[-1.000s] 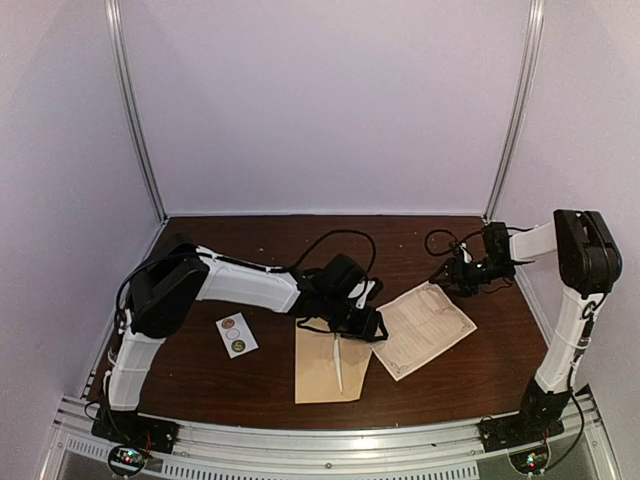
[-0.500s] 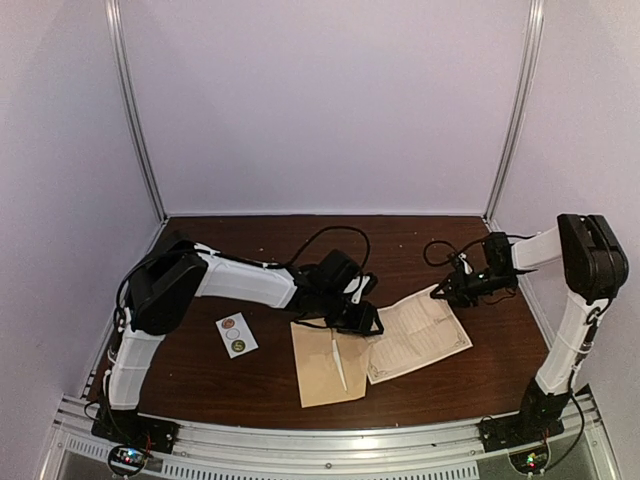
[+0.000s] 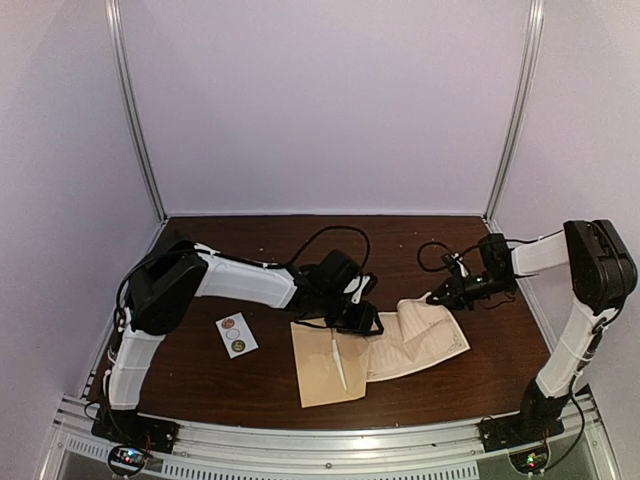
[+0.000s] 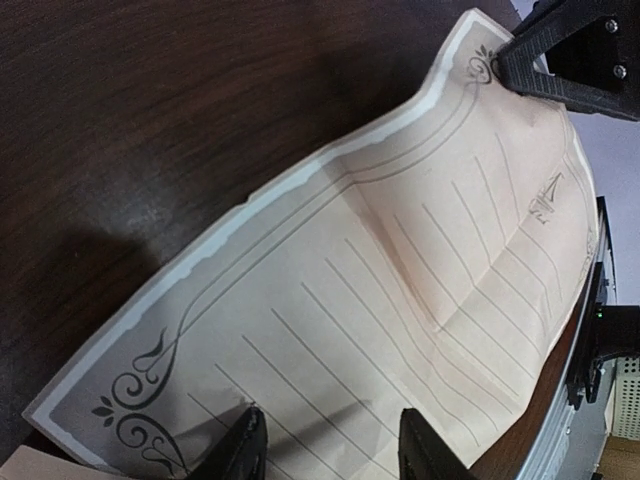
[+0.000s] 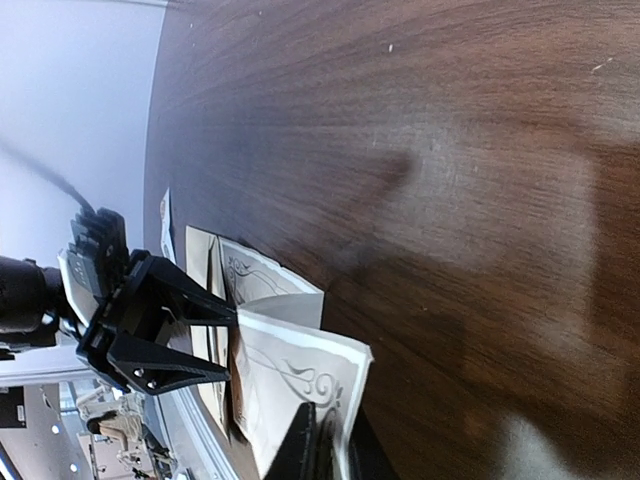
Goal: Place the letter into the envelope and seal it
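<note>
- The right tool is clamped on the far right corner of the letter, and the sheet buckles.
- The letter's long axis runs left toward the envelope, and its left end meets the envelope's right edge on the desk.
- The left tool sits at that meeting point, fingers apart, with no grip visible.
- The feed likely goes leftward, driven by the right arm.

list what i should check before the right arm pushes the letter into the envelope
1. Right gripper pinching the letter at its far corner: ok.
2. Letter lying flat: not ok, it buckles in the middle.
3. Letter's near edge inside the envelope: cannot tell, the left gripper hides the mouth.
4. Left gripper jaws apart over the letter's near edge: ok.
5. Sticker card out of the path: ok, it lies apart to the left.
</note>
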Tool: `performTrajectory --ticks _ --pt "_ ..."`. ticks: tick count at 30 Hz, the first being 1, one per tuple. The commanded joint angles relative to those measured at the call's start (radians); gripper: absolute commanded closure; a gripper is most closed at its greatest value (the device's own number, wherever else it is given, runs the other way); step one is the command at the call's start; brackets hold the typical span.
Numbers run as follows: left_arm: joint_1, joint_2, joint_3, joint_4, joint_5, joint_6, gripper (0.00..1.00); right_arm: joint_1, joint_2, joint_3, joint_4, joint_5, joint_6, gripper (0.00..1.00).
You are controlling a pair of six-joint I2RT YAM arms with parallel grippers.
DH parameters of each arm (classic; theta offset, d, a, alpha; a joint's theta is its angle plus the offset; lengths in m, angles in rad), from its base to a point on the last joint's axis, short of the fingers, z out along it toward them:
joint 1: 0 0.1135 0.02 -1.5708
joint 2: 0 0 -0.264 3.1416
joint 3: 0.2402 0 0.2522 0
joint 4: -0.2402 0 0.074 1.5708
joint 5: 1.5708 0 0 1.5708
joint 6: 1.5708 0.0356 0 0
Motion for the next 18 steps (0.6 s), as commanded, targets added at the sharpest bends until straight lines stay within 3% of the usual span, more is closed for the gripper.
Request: performTrajectory --ticks 1,9,18 --pt "0.006 0.019 0.001 0.014 -0.015 0.021 0.53 0.018 -0.039 -0.023 0.001 0.01 0.003 0.97" --pt "0.013 -0.105 -0.006 0.003 -0.106 0.055 0.46 0.018 -0.24 -0.026 -0.022 0.085 0.103 1.0" --pt "0.018 -0.404 -0.089 0.029 -0.243 0.124 0.28 0.026 -0.476 0.054 -0.102 0.142 0.183 1.0"
